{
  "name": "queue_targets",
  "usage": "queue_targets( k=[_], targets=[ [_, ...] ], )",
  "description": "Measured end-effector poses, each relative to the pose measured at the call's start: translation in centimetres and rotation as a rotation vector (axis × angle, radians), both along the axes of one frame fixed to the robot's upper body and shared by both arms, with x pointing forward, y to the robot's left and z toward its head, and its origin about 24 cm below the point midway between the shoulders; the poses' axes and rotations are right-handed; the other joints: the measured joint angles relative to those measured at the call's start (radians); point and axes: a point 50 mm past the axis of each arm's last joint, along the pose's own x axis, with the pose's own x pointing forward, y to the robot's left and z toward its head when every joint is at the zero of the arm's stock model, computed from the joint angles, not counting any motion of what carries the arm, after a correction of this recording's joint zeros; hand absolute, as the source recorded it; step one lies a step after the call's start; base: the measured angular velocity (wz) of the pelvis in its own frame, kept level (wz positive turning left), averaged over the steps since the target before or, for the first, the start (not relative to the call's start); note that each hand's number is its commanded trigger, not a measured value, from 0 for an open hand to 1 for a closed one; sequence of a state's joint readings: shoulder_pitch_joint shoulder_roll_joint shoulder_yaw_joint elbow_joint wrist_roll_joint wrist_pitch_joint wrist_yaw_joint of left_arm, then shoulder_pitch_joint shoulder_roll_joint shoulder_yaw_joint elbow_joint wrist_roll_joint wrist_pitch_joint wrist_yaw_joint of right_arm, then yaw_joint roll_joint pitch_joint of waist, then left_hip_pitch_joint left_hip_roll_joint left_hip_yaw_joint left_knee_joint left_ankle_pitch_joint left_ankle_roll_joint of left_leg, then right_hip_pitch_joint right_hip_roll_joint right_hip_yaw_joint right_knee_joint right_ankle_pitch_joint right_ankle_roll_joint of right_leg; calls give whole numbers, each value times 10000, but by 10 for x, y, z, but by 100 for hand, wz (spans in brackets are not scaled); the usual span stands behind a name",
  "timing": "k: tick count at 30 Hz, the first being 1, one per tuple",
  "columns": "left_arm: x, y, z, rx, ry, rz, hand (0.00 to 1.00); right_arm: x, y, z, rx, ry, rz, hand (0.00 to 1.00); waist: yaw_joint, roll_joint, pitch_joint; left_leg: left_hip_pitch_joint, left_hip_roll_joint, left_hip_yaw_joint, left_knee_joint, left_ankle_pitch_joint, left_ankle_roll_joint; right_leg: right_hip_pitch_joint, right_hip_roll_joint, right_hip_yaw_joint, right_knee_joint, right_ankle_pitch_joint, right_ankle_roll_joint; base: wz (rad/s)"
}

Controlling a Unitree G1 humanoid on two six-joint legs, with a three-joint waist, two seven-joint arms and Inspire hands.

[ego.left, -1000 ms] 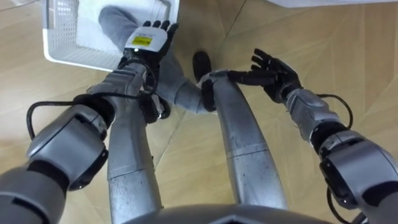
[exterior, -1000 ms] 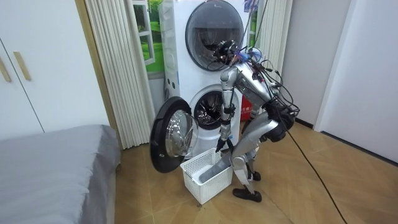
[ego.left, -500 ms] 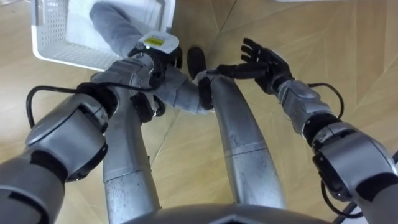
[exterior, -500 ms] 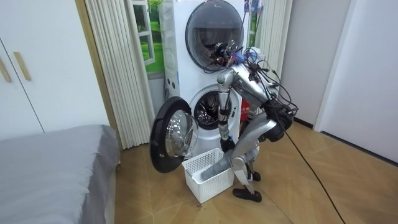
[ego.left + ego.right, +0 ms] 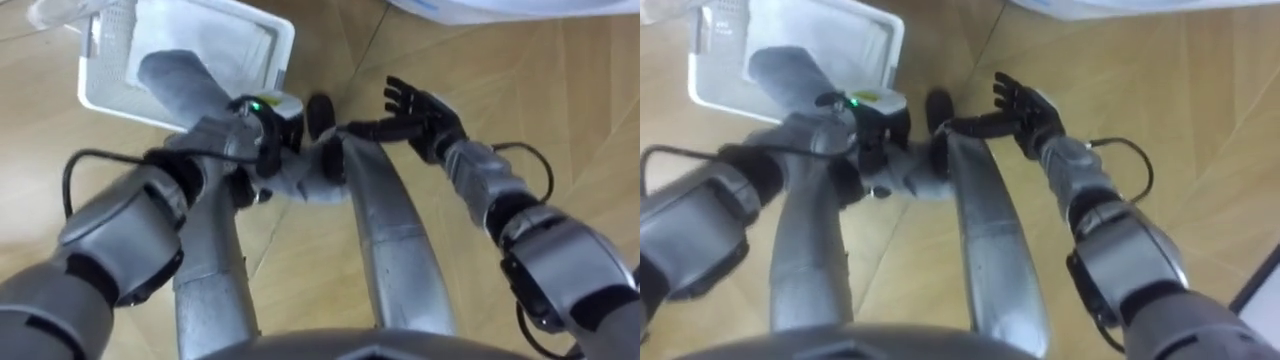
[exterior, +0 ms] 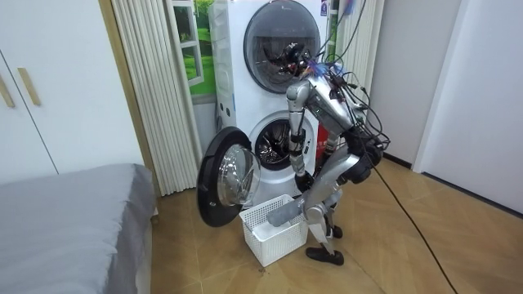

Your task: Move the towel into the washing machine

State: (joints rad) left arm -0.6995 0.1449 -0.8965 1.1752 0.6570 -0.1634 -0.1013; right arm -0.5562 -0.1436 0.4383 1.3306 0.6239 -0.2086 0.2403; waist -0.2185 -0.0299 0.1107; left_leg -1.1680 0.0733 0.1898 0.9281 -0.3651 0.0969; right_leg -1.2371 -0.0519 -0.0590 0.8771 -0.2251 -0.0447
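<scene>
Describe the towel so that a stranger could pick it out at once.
Before the stacked white washing machine with its round door open, a white mesh basket stands on the wooden floor. The towel trails out of it, gripped by the robot's left hand: the one soft grey thing against white plastic.

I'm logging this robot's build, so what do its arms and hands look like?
The left arm and right arm are rounded silver-grey shells with black joints, and a thin black cable loops beside each forearm. The left hand and right hand are black with dark fingers; the left's back carries a small white tag with a green light.
</scene>
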Motion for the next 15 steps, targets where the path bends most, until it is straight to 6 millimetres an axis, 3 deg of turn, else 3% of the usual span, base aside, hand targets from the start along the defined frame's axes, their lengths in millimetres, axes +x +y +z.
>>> queue_targets(
  k=[9,15],
  targets=[
    [-10,1,-9,-612,356,367,100,-24,-9,-20,-217,869,-338,0,173,74,-48,1597,33,161,-832,77,14,1659,-150,-470,-974,170,-18,-7],
    [-10,19,-9,-1718,-312,1627,100,-39,-26,-29,-388,1261,-773,0,672,192,-123,2890,11,202,-1276,82,5,2941,-174,-585,-1385,194,11,0]
  ],
)
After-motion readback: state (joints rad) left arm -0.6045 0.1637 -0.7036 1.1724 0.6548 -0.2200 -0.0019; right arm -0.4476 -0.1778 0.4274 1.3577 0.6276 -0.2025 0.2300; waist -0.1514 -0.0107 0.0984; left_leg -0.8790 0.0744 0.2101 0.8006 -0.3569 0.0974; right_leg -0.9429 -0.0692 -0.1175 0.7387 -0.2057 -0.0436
